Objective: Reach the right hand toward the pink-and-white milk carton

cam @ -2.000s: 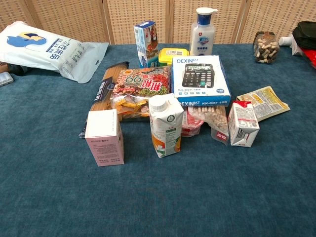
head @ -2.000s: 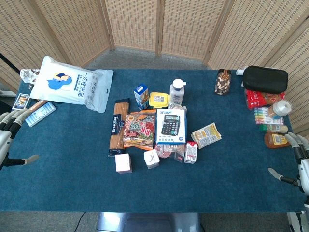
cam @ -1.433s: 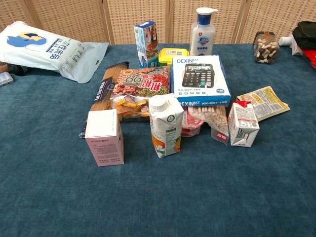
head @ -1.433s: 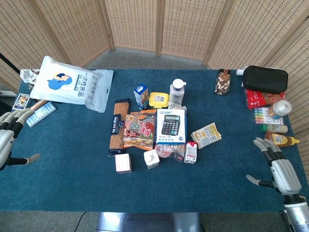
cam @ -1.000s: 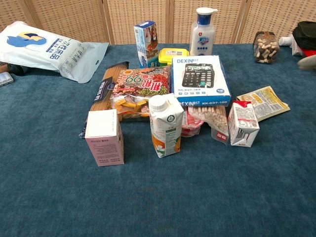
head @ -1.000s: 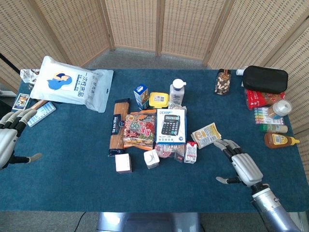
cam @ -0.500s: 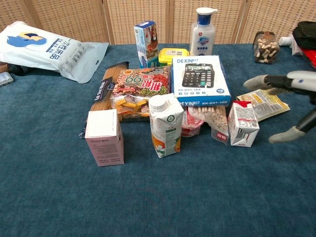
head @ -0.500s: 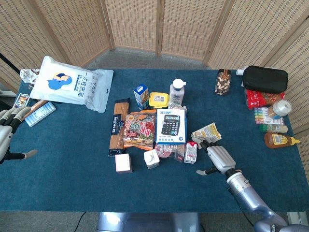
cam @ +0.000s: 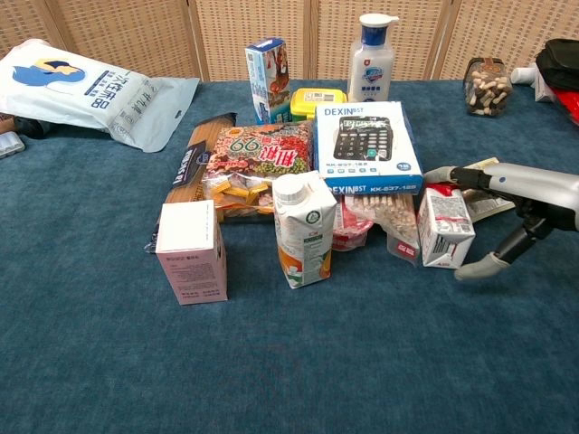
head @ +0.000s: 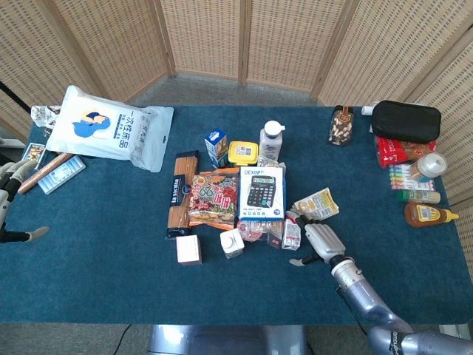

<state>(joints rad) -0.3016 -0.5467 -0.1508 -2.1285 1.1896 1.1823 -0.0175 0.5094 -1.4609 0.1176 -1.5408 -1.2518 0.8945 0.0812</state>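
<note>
With the right hand (cam: pixel 507 212) spread wide and empty, the carton (cam: pixel 445 227) stands just inside its fingers, upright on the worktop (cam: pixel 362 362). A quick close could tip it into the snack packet (cam: pixel 391 221) beyond; the thumb looks low.

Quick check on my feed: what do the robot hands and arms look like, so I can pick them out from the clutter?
The right robot hand is silver-grey with a smooth metallic back, dark joints between pale grey finger segments, and light rounded fingertips. Its forearm is a glossy blue-grey tube behind a lighter wrist collar. The left robot hand shows only partly at the frame edge: the same pale grey fingers. A black cable and dark lettering can be made out on the right arm.
</note>
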